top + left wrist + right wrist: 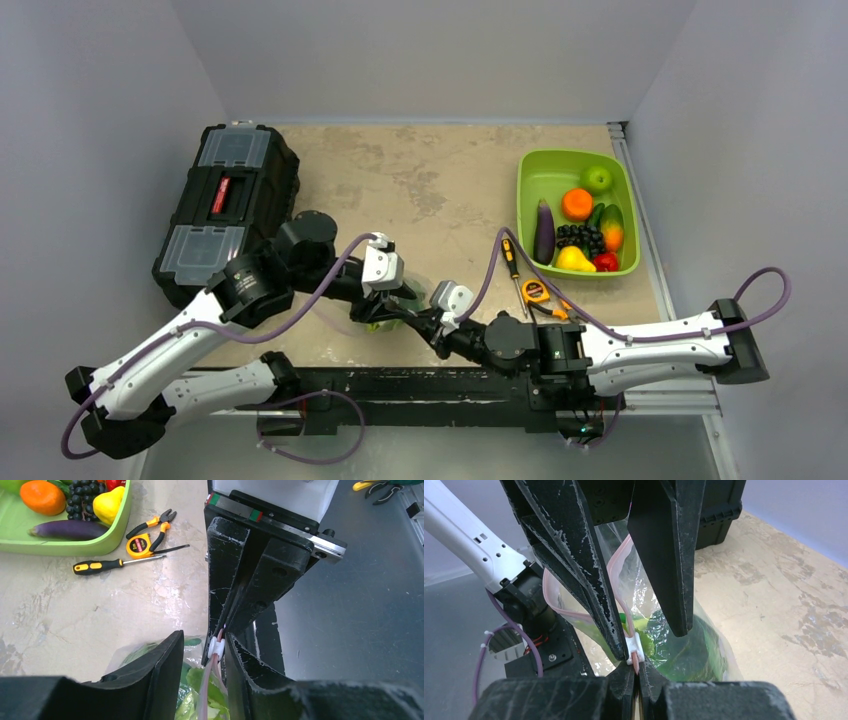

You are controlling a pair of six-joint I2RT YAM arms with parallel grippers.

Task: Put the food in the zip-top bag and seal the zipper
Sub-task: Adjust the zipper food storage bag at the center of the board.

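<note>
The right end effector (637, 666) is closed on the zipper (550, 599), clamped just beside its white slider (633, 644). The left end effector (202, 640) has its jaws apart, straddling the mouth of the zip-top bag (644, 595), with one fingertip at the slider. The food (689, 655) lies inside the bag, whose lower part rests on the counter (774, 595) between the two arms
</note>
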